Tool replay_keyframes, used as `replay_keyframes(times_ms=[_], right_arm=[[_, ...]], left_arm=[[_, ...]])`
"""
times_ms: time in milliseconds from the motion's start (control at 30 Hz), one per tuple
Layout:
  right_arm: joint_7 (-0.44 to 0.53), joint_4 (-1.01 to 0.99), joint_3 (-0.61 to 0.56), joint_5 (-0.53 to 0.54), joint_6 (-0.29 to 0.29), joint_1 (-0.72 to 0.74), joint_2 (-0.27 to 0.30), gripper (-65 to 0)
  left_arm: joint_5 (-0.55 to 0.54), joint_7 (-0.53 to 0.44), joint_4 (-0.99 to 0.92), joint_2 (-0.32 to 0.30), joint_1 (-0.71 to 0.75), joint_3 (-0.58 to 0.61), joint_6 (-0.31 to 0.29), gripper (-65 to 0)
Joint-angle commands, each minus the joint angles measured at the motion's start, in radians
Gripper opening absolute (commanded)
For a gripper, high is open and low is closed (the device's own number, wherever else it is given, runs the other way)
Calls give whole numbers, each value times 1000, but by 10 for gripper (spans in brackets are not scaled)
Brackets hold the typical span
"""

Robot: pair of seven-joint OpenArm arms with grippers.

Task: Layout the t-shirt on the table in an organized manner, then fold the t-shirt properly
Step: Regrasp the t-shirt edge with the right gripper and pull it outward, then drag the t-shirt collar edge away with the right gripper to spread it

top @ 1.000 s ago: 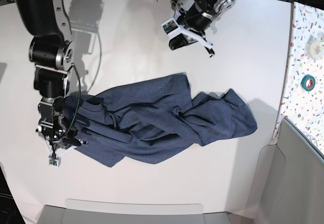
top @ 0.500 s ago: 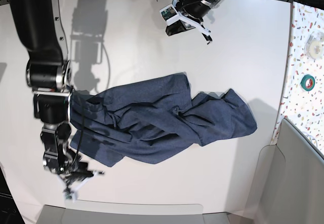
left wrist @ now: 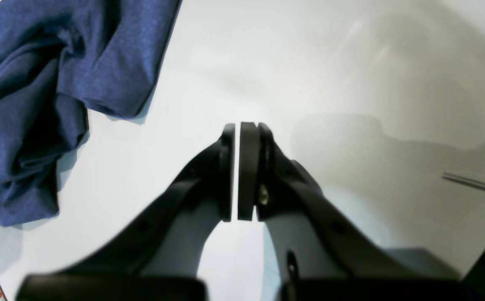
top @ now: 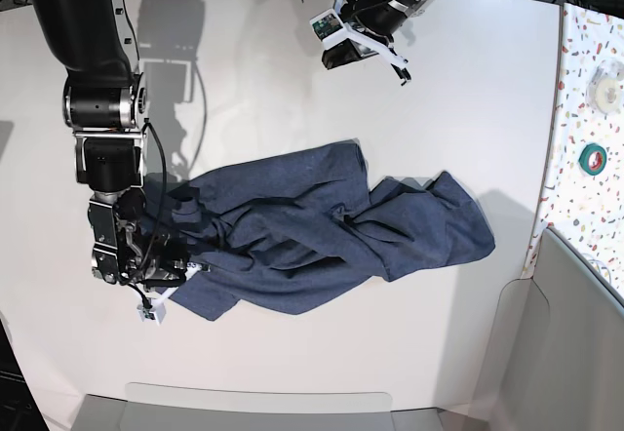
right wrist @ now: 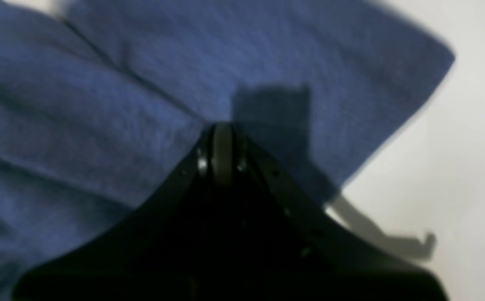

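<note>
The dark blue t-shirt (top: 312, 231) lies crumpled in a long heap across the middle of the white table (top: 468, 90). My right gripper (top: 200, 268) is at the shirt's left end. In the right wrist view its shut tips (right wrist: 222, 130) sit low over the blue cloth (right wrist: 121, 104), and I see no cloth between the fingers. My left gripper (top: 400, 70) hangs near the far edge, well apart from the shirt. The left wrist view shows it shut (left wrist: 238, 125) over bare table, holding nothing, with the shirt (left wrist: 37, 83) off to its left. No lettering shows.
A speckled surface (top: 585, 207) runs along the right edge, carrying a green tape roll (top: 593, 158) and a white roll (top: 606, 90). A grey bin (top: 575, 343) stands at the lower right. A grey tray (top: 263, 407) lies along the front edge.
My right arm swung down toward the front edge, away from the shirt, then came back to the shirt's left end. The left arm drew back a little toward the far edge. The shirt barely moved.
</note>
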Motion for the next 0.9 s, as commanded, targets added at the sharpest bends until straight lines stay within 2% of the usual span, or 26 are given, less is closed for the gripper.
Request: replay_keyframes(times_ms=[0,67,267,400,500,533,633,767,867], right_arm=[[0,-9,0,-53,-16,28,10,-650],[49,-49,0,-84,-16,27,13,-650],[157,-141,-2,-133,-19,40,70,-650],[279,-189,1,-356,-27,105,90,-650],[385,-209,1,-508,-99,146,99,-650],[425,-209,1,-560,-131,157,99,-650],[528,-209,3,-672,-179,182,92,-650],[615,-201,8,-724,-187,217,58,-650],[612,-172,11,-695,-185,229,23,-650]], left_arm=[[-1,-22,18,-2,7,-12,11,-650],[-1,-22,18,-2,7,-22,11,-650],[-1,-22,18,-14,11,-57,11,-650],[-3,-22,18,-25,38,-55,11,-650],[-3,-22,18,-25,39,-51,11,-650],[-3,-22,18,-25,45,-49,11,-650],[-3,-25,18,-19,59,-48,11,-650],[-3,-27,18,-17,61,-46,11,-650],[-4,-28,27,-17,61,-48,11,-650]])
